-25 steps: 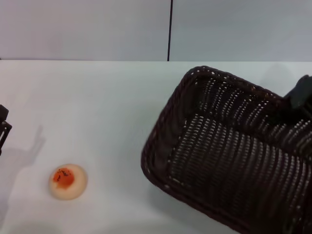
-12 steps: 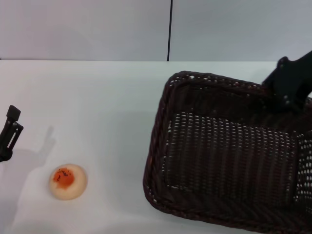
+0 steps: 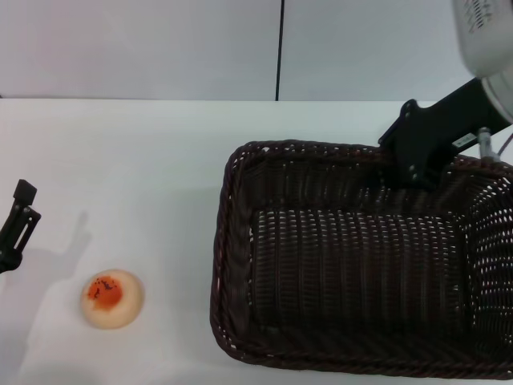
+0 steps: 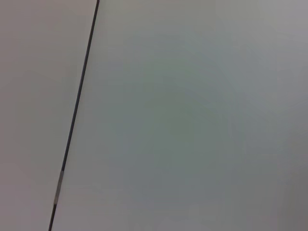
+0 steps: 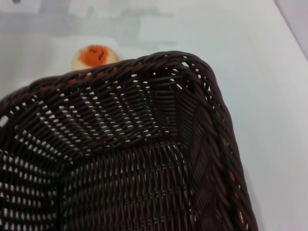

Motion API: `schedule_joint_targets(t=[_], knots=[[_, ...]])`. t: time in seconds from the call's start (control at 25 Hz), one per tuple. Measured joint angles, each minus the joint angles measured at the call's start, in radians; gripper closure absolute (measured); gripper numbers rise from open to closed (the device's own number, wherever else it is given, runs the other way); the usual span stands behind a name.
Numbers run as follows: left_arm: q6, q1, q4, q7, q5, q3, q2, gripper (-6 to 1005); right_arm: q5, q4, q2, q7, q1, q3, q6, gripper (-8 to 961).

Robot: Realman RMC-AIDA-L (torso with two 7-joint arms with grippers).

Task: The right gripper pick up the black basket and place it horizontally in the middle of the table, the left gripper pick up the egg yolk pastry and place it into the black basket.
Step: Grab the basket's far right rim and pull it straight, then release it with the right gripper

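Note:
The black basket [image 3: 226, 241] is held level and lengthwise over the white table [image 3: 136, 160], from the middle to the right edge of the head view. My right gripper [image 3: 422, 166] is shut on its far rim. The right wrist view looks into the basket's [image 5: 144, 144] empty woven inside. The egg yolk pastry [image 3: 112, 298] lies on the table at the front left, apart from the basket, and shows beyond the rim in the right wrist view [image 5: 95, 55]. My left gripper [image 3: 18, 220] hovers at the far left edge, behind and left of the pastry.
A pale wall with a dark vertical seam [image 3: 280, 48] stands behind the table; the left wrist view shows only this wall and seam [image 4: 77, 115]. Bare tabletop lies between the pastry and the basket.
The right gripper has swung the basket from tilted to level and shifted it left toward the middle. The left gripper has come slightly into view at the left edge. The pastry has not moved.

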Motion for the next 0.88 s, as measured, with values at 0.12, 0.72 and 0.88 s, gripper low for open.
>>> schedule_joint_targets(t=[0.12, 0.72, 0.88], knots=[[-0.001, 0.000, 0.002, -0.002, 0.000, 0.001, 0.001, 153, 0.006, 0.007, 0.003, 0.005, -0.003, -0.045, 0.040, 818], [0.005, 0.006, 0.006, -0.016, 0.000, 0.003, 0.002, 154, 0.040, 0.027, 0.008, 0.050, -0.008, -0.152, 0.143, 697], [0.016, 0.010, 0.006, -0.016, 0.000, 0.003, 0.002, 155, 0.040, 0.023, 0.009, 0.051, -0.015, -0.167, 0.153, 566]])
